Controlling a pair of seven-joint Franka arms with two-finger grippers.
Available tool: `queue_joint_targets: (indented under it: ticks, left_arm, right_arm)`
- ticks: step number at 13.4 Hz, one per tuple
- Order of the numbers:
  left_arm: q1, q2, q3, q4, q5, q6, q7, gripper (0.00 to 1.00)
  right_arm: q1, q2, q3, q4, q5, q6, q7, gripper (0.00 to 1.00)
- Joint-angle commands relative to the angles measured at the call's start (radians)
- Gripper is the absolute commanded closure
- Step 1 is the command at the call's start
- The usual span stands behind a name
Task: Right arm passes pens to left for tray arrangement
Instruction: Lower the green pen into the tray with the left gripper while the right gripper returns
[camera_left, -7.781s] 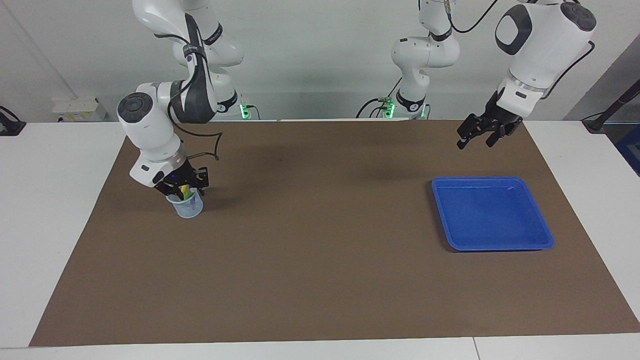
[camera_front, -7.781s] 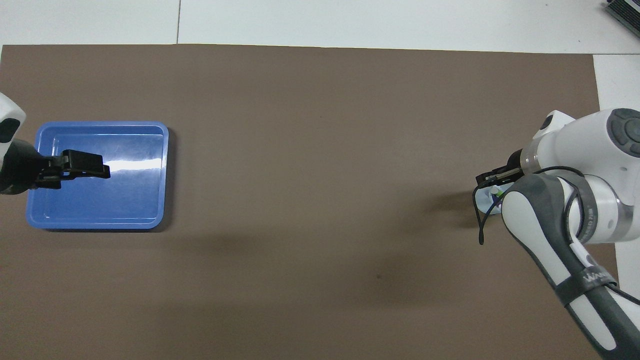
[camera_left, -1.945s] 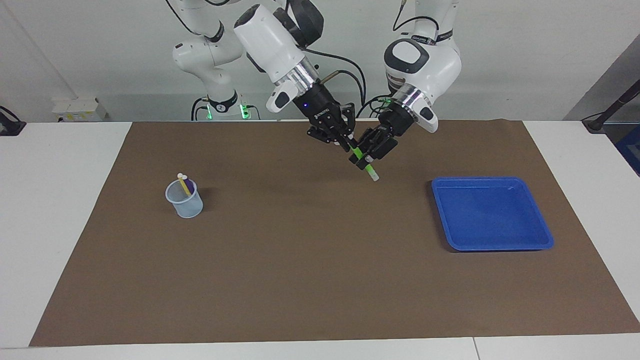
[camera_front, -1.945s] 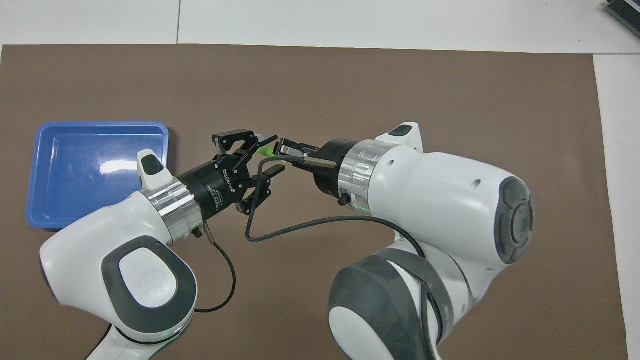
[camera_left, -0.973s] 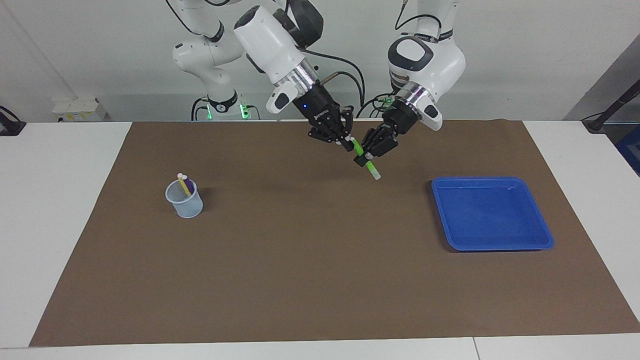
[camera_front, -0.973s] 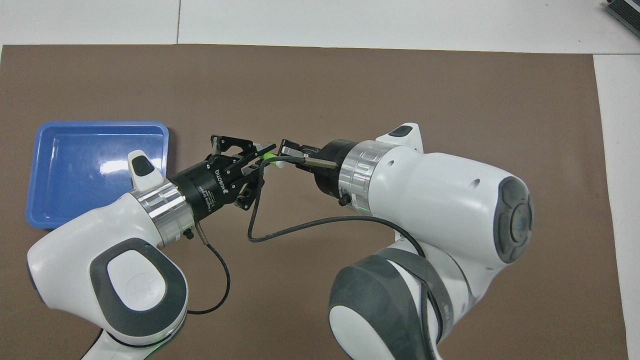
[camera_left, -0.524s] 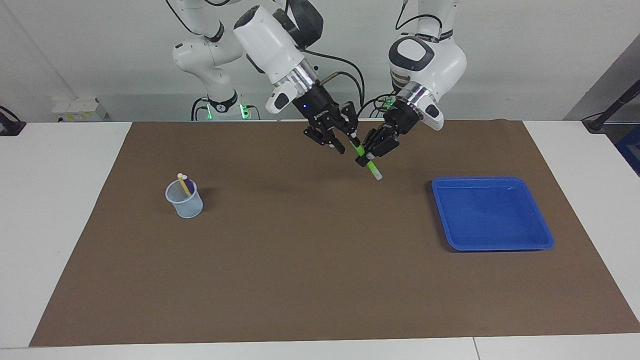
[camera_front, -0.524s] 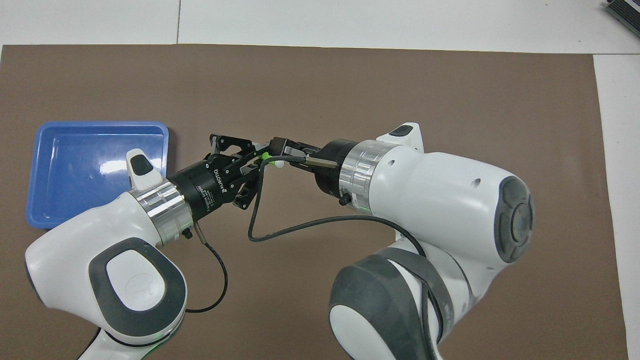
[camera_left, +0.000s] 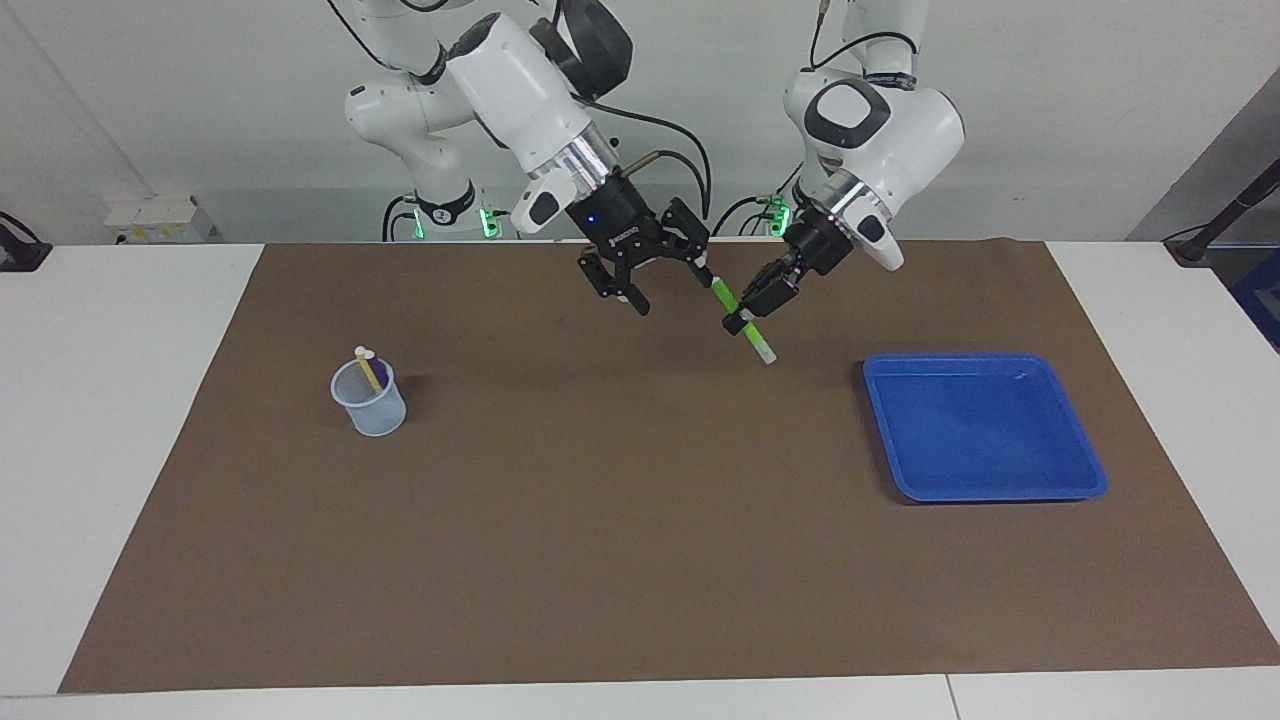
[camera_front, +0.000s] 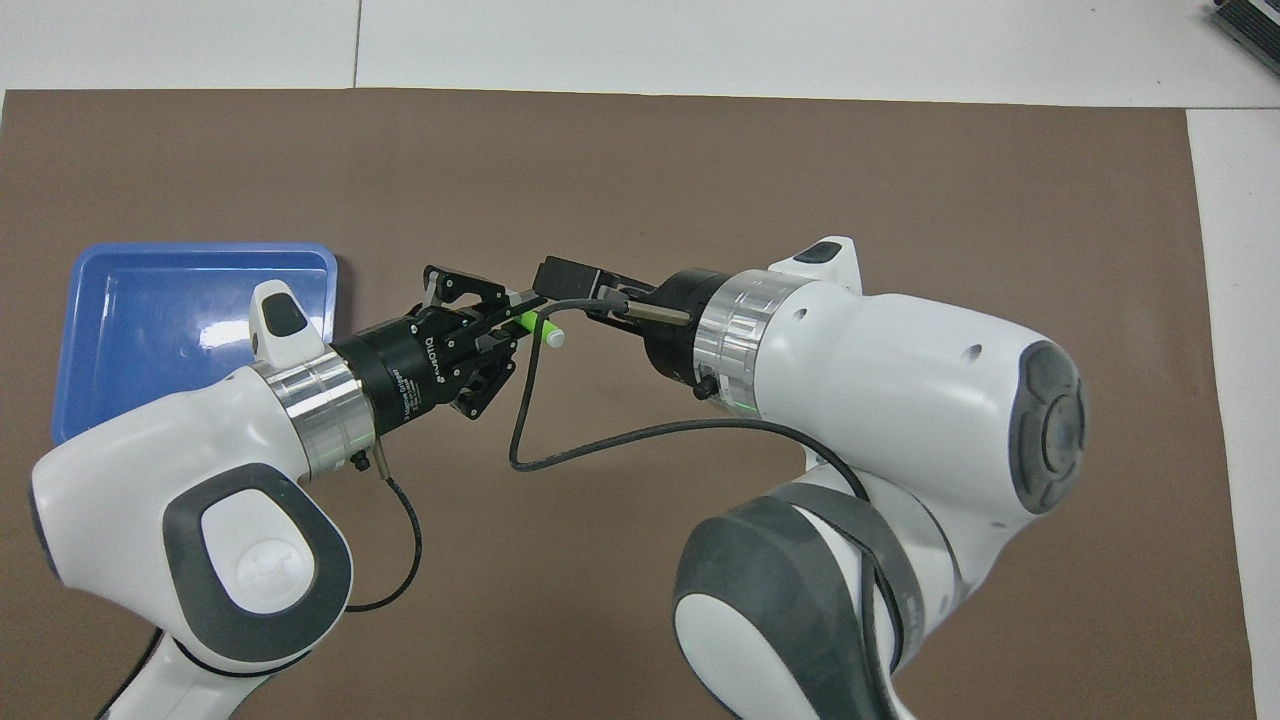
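**Green pen held up over the brown mat**

Brown paper covers the middle of the white table (camera_left: 120, 420), and a plain pale wall stands at the robots' end. The brown mat (camera_left: 640, 540) is the big thing to look at, so every place is told from it.

Over the mat, up in the air near the robots' edge of it, the left gripper (camera_left: 752, 312) has its fingers pressed tight on the green pen (camera_left: 742, 322). The pen slants down, with its pale end lowest and its top end pointing up toward the right gripper. In the overhead view the green pen (camera_front: 532, 323) pokes out from the left gripper (camera_front: 505, 322).

The right gripper (camera_left: 668, 286) hangs over the mat too, just beside the top end of the pen. Its fingers are spread wide apart and hold nothing. A small blue light glows on its wrist. From above, the right gripper (camera_front: 570, 290) shows next to the pen's pale tip.

On the mat, toward the left arm's end, lies the blue tray (camera_left: 1085, 480) with nothing in it.

On the mat, toward the right arm's end, stands a small pale cup (camera_left: 372, 410). The yellow pen (camera_left: 368, 368) leans in it, and a purple pen (camera_left: 376, 384) sits low inside it.
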Motion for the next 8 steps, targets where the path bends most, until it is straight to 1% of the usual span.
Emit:
queue_joint_targets:
  ticks: [1, 3, 5, 6, 8]
  left_arm:
    - [0.100, -0.013, -0.005, 0.062, 0.233, -0.253, 0.058, 1.00]
    - [0.125, -0.012, -0.002, 0.077, 0.322, -0.358, 0.185, 1.00]
    - [0.130, -0.013, -0.004, 0.082, 0.486, -0.430, 0.268, 1.00]
    - [0.130, -0.016, -0.004, 0.085, 0.552, -0.460, 0.315, 1.00]
    - [0.131, -0.016, -0.002, 0.091, 0.672, -0.504, 0.395, 1.00]
  right_arm:
    - [-0.067, -0.018, 0.004, 0.006, -0.097, -0.139, -0.145, 0.00]
    - [-0.133, -0.031, 0.004, 0.005, -0.191, -0.284, -0.267, 0.00]
    - [-0.206, -0.054, 0.004, -0.017, -0.336, -0.382, -0.357, 0.00]
    - [-0.245, -0.067, 0.006, -0.038, -0.408, -0.407, -0.435, 0.00]
    - [-0.311, -0.074, 0.006, -0.066, -0.479, -0.413, -0.614, 0.00]
